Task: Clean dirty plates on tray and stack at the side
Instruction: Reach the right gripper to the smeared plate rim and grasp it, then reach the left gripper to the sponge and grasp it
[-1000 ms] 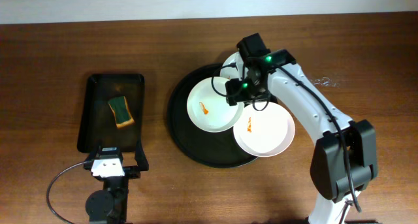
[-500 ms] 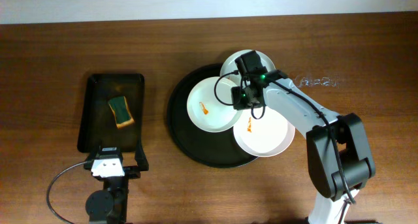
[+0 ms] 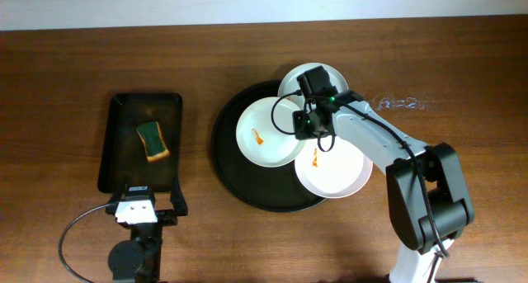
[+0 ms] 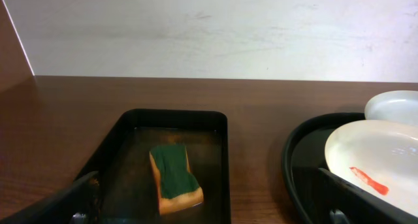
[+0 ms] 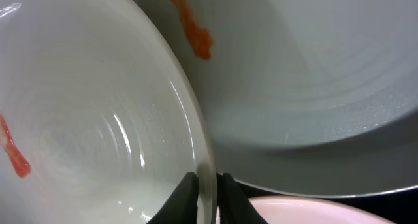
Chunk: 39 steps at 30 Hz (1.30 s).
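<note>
On the tabletop [image 3: 66,68], a round tray [image 3: 239,188] holds plates [image 3: 272,147], a rectangular tray [image 3: 120,172] a sponge [image 3: 152,141].

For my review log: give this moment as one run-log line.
right gripper: shut on rim of tray-centre plate | left gripper: open, by rectangular tray | sponge: lying in it | orange smears: present

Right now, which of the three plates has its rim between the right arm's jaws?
The leftmost plate, lying wholly on the black tray; the right jaws pinch its rim. The top plate and bottom-right plate overhang the tray's edge.
</note>
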Each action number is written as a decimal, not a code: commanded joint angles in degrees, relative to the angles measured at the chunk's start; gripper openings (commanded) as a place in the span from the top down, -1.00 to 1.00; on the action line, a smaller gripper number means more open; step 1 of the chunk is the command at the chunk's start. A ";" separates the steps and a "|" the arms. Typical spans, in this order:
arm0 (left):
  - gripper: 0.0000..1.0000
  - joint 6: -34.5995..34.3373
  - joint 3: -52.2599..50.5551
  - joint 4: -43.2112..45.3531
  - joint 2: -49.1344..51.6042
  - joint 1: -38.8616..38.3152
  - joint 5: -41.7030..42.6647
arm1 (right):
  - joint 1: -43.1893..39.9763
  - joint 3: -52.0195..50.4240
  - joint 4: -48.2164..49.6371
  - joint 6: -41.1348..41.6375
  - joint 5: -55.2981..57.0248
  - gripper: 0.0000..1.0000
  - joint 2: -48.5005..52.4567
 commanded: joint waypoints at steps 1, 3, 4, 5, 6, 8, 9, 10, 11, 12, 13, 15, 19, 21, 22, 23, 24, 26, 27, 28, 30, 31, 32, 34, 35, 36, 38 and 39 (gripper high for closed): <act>-0.99 0.70 -0.22 -0.20 -0.39 0.35 0.63 | 0.26 -1.05 0.66 0.26 0.70 0.87 0.52; -0.98 0.70 -0.22 -0.20 -0.39 0.35 0.63 | 0.26 -1.25 0.81 0.24 0.70 0.92 0.52; -0.99 0.70 -0.22 -0.20 -0.39 0.35 0.63 | 0.26 -1.20 0.81 0.24 0.70 0.92 0.48; -0.98 0.70 -0.22 -0.20 -0.39 0.35 0.63 | 0.24 -1.05 0.79 0.07 0.70 0.92 0.33; -0.99 0.70 -0.22 -0.20 -0.39 0.35 0.63 | 0.24 -0.61 0.79 0.02 0.94 0.92 -0.26; -0.98 0.70 -0.22 -0.20 -0.39 0.35 0.63 | 0.24 0.22 0.74 0.04 1.11 0.92 -2.12; -0.99 0.70 -0.22 -0.20 -0.39 0.35 0.63 | 0.24 0.33 0.76 0.04 1.14 0.92 -2.97; -0.99 0.70 -0.22 -0.17 -0.39 0.35 0.63 | 0.26 0.33 0.55 0.04 1.16 0.92 -4.00; -0.99 0.70 -0.22 -0.20 -0.39 0.35 0.63 | 0.24 0.31 0.00 0.09 1.81 0.92 -4.61; -0.99 0.70 -0.22 -0.20 -0.39 0.35 0.63 | 0.24 0.33 -0.68 0.11 3.02 0.92 -5.14; -0.99 0.70 -0.22 -0.20 -0.39 0.35 0.63 | 0.24 0.33 -1.05 0.11 4.04 0.92 -5.60; -0.99 0.70 -0.22 -0.20 -0.39 0.35 0.63 | 0.26 0.33 -1.70 0.11 4.44 0.92 -6.78; -0.99 0.72 -0.22 -0.13 -0.39 0.35 0.57 | 0.26 0.31 -3.02 0.15 4.28 0.92 -8.37; -0.99 0.68 -0.20 2.54 -0.39 0.35 -0.50 | 0.26 0.31 -3.37 0.13 4.28 0.92 -8.35; -0.99 0.68 0.00 5.09 -0.39 0.35 1.27 | 0.26 0.31 -3.34 0.13 4.28 0.92 -8.35; -0.99 0.61 1.81 5.77 -0.39 0.35 3.56 | 0.24 0.31 -3.30 0.11 4.33 0.92 -8.35; -0.98 -0.09 4.96 3.54 -0.24 0.35 3.82 | 0.24 0.31 -3.15 0.09 4.33 0.92 -8.35; -0.98 -0.20 11.52 -2.78 1.57 0.35 3.74 | 0.26 0.31 -2.89 0.09 4.31 0.92 -8.35; -0.99 -0.17 15.82 -6.93 3.85 0.35 3.63 | 0.26 0.31 -2.91 0.09 4.31 0.92 -8.35; -0.99 -0.13 20.09 -10.40 6.97 0.35 3.63 | 0.26 0.31 -2.91 0.07 4.31 0.92 -8.35; -0.99 2.93 31.10 -16.59 16.85 0.35 4.76 | 0.24 0.31 -2.89 0.09 4.31 0.92 -8.35; -0.98 4.20 37.03 -19.50 22.60 0.35 5.92 | 0.24 0.31 -2.69 0.09 4.31 0.92 -8.35; -0.98 4.46 42.95 -22.88 28.48 0.35 7.69 | 0.24 0.31 -2.47 0.13 4.28 0.92 -8.35; -0.99 4.42 55.80 -32.39 41.48 0.35 12.17 | 0.24 0.33 -2.45 0.31 4.28 0.92 -8.35; -0.99 4.42 61.27 -37.20 47.06 0.35 12.55 | 0.24 0.33 -2.38 0.28 4.31 0.92 -8.35; -0.99 4.42 65.88 -41.07 51.84 0.35 12.07 | 0.24 0.33 -2.34 0.24 4.33 0.92 -8.35; -0.99 4.26 75.08 -46.23 62.93 0.35 12.17 | 0.09 0.33 -2.16 0.26 4.33 0.92 -8.35; -0.99 4.11 76.94 -47.74 65.75 0.35 14.32 | 0.09 0.33 -1.97 0.24 4.33 0.92 -8.35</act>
